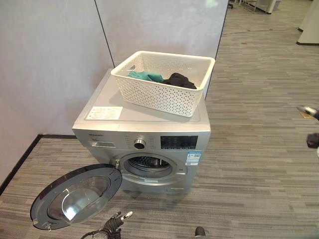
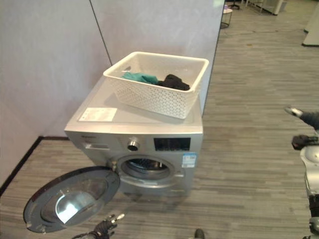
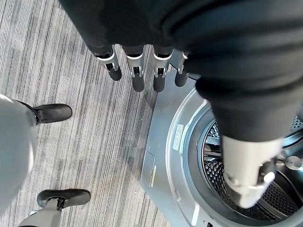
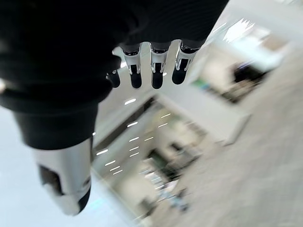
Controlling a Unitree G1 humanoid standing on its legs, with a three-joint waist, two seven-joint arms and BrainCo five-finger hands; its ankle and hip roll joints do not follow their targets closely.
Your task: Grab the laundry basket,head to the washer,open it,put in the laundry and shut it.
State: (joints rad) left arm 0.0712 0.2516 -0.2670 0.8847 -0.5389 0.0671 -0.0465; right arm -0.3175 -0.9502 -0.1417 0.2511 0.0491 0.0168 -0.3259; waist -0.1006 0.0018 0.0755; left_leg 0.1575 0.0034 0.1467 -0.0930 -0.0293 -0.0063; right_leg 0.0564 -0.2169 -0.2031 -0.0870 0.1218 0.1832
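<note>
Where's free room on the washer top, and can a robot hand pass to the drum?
Bare lid shows between the label sheet and the white basket, plus the left strip along the wall panel. The rear right is crowded by the basket. The drum opening is unobstructed, with the door swung down left.

White lattice basket [image 1: 164, 89], teal [image 1: 144, 76] and black laundry [image 1: 180, 80], silver washer [image 1: 144, 134].

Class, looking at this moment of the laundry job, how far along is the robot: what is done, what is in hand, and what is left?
Done: the laundry basket stands on the washer, and the washer door hangs open. In hand: nothing; the left hand hovers open over the doorway, and the right hand is open, off to the side. Left: the teal and black clothes lie in the basket, not in the drum; then shut the door.
</note>
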